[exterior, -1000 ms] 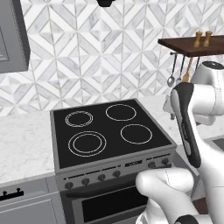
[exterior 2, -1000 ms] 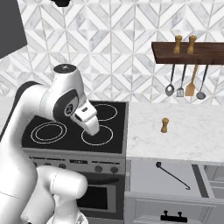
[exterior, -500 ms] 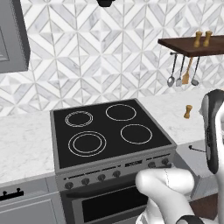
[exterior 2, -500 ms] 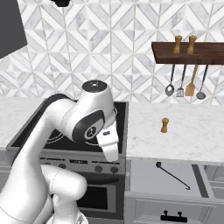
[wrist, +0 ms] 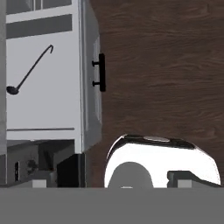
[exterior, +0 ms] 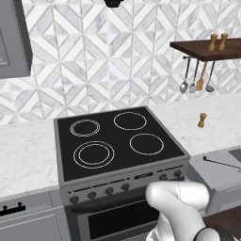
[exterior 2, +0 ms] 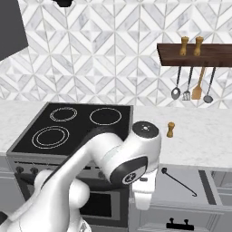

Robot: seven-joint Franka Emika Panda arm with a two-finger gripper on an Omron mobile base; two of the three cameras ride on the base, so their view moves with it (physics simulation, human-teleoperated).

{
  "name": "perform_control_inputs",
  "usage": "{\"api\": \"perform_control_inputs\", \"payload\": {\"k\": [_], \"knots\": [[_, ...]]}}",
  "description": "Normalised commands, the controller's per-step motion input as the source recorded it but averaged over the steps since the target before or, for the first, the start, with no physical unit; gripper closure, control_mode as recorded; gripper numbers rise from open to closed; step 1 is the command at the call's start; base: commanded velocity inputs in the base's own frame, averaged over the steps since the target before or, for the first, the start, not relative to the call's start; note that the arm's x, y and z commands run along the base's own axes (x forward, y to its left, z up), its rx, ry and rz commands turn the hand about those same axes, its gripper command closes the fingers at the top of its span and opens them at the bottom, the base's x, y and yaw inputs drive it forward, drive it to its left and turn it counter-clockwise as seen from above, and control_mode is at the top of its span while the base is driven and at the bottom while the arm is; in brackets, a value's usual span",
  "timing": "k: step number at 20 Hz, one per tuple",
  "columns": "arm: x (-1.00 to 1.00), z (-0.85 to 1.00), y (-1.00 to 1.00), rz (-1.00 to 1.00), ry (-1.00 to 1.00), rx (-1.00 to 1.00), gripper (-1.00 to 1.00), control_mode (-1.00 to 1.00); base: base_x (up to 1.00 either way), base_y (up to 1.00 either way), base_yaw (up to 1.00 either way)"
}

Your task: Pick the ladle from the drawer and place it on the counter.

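Observation:
The ladle (exterior 2: pixel 179 181) is slim and dark and lies diagonally in the open grey drawer (exterior 2: pixel 206 183), right of the stove. The left base view has the ladle (exterior: pixel 222 163) and the drawer (exterior: pixel 226 176) at its right edge. From the hand, the ladle (wrist: pixel 29 70) lies on the drawer's pale floor (wrist: pixel 52 105), scoop end lower left. My gripper (exterior 2: pixel 142 207) hangs low, pointing down, just left of the drawer's front corner. It is open with nothing between its fingers; its tips stand far apart in the hand view (wrist: pixel 113 181). White counter (exterior 2: pixel 204 138) runs behind the drawer.
The black stove (exterior 2: pixel 72 127) with its knob panel (exterior: pixel 127 186) sits left of the drawer. A small brown shaker (exterior 2: pixel 171 129) stands on the counter. Utensils (exterior 2: pixel 192 88) hang under a wooden shelf. The drawer's front carries a black handle (wrist: pixel 101 72) over dark wood floor (wrist: pixel 166 65).
The arm has swung from over the stove down and to the right, leaving the left base view. The hand now hangs low beside the drawer. The jaws stayed open.

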Motion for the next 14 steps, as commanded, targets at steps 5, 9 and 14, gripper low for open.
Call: {"api": "perform_control_inputs", "payload": {"k": [5, 9, 14], "knots": [[0.16, -0.65, -0.97, -0.07, 0.11, 0.1, -1.0, -1.0, 0.0, 0.0, 0.0], [0.59, -0.5, -0.69, 0.0, 0.08, 0.1, -1.0, -1.0, 0.0, 0.0, 0.0], [0.78, -0.51, -0.31, 0.0, 0.04, 0.06, -1.0, -1.0, 0.0, 0.0, 0.0]]}}
